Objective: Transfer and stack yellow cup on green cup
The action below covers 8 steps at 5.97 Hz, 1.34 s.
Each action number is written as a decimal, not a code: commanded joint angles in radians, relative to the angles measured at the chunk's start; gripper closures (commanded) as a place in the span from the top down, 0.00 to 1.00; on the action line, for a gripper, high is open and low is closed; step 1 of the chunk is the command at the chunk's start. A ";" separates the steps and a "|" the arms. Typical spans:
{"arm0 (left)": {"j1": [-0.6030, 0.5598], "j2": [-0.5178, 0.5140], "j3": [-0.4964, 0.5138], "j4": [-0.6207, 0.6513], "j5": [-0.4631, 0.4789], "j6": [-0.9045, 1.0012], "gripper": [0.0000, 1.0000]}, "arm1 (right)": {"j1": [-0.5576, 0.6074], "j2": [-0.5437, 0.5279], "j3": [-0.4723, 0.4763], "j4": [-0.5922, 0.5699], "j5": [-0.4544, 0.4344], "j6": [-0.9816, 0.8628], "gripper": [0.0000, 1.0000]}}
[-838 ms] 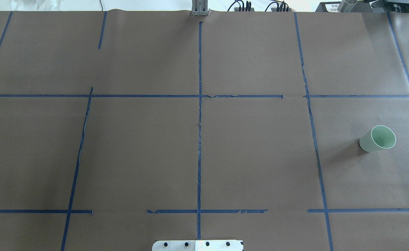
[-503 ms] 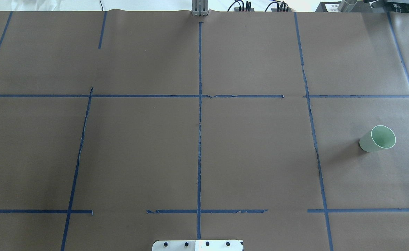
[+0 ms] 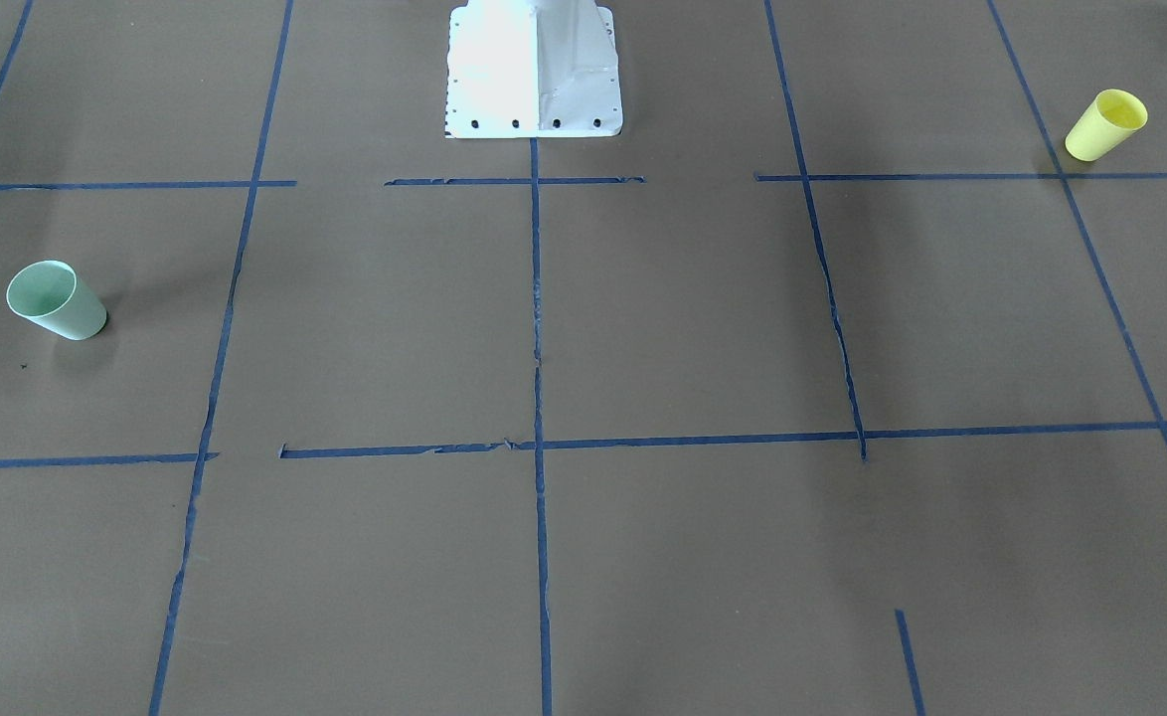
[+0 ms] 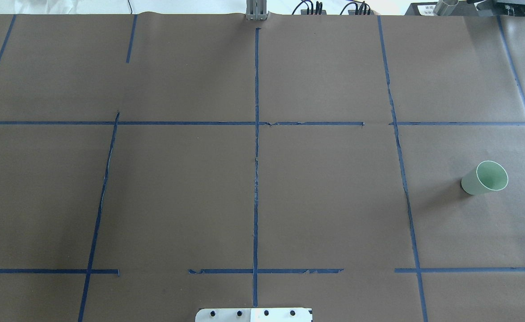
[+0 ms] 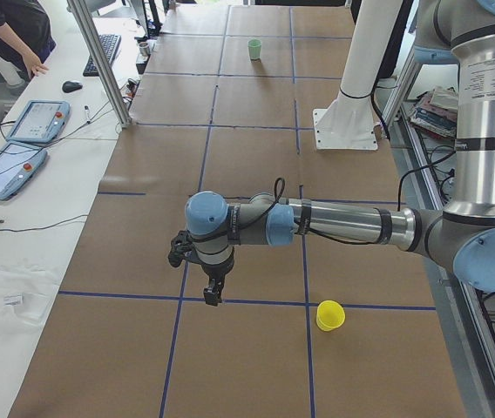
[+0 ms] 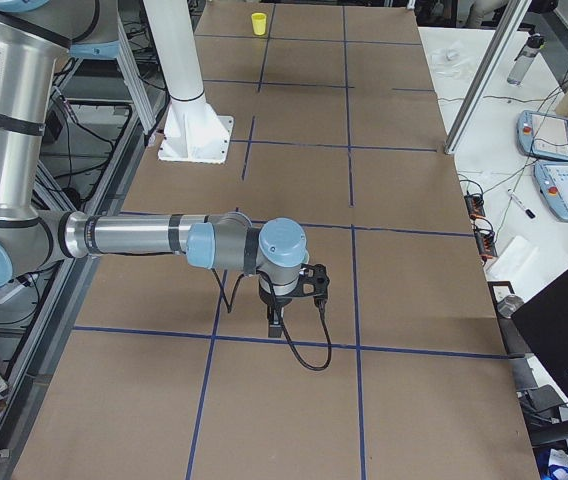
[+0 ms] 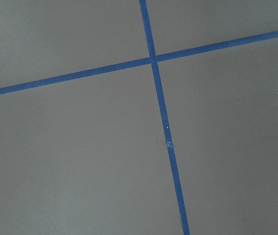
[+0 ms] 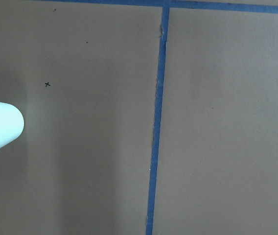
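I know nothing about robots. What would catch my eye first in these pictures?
Two small cups stand upright at opposite ends of a brown table gridded with blue tape: the yellow cup on the robot's left side, the green cup on its right. In the side views, the left arm and the right arm reach out horizontally over the table, neither touching a cup.

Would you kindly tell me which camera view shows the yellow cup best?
Exterior front-facing: the yellow cup stands upright, rim and wall clear. Exterior left shows it smaller, exterior right tiny at the far end. Overhead and both wrist views miss it.
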 commanded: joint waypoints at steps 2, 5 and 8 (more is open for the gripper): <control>-0.003 -0.095 -0.034 -0.036 -0.003 -0.001 1.00 | 0.000 0.000 -0.002 -0.001 0.000 0.000 1.00; 0.032 -0.092 -0.164 -0.120 0.006 -0.255 1.00 | 0.002 0.000 0.000 0.001 0.000 0.000 1.00; 0.368 -0.021 -0.395 -0.123 0.469 -0.858 1.00 | 0.000 0.000 0.000 -0.001 0.000 0.002 1.00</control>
